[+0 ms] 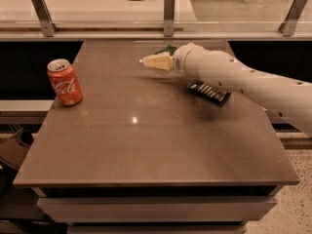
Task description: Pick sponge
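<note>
We see a glossy grey-brown counter [146, 145] with a pale glint near its middle. The cola can [64, 82] is red with white script and a silver top. The end effector [146, 61], pale yellow, hovers over the counter's far middle, on a white arm [243, 79] dotted with small dark holes. Just behind it shows a sliver of the sponge [167, 48], dark green. The snack bar wrapper [209, 92] is black with pale stripes.

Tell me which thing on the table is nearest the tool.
The sponge, green, just behind the tool at the far edge of the table. The black snack bar lies farther right; the red can far left.
</note>
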`<move>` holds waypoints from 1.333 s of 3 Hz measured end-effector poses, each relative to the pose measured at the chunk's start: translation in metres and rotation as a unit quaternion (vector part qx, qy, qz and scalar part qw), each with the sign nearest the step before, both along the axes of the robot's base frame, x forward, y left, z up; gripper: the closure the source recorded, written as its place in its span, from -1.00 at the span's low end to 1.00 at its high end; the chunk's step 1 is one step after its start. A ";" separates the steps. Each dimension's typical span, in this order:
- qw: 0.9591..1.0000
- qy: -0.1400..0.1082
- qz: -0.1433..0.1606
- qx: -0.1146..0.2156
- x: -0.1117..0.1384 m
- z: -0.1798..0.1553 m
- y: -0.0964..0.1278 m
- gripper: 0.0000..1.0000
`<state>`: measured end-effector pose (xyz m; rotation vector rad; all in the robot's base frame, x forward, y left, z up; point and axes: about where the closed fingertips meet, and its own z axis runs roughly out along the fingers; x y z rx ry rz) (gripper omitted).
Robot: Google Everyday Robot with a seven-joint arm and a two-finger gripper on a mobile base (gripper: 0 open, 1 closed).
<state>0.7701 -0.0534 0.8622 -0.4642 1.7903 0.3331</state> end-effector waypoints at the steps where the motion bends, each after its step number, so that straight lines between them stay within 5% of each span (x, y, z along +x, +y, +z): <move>1: 1.000 0.012 -0.012 0.000 -0.001 -0.014 -0.007 -1.00; 4: 1.000 0.026 -0.002 -0.006 0.008 -0.033 0.009 -1.00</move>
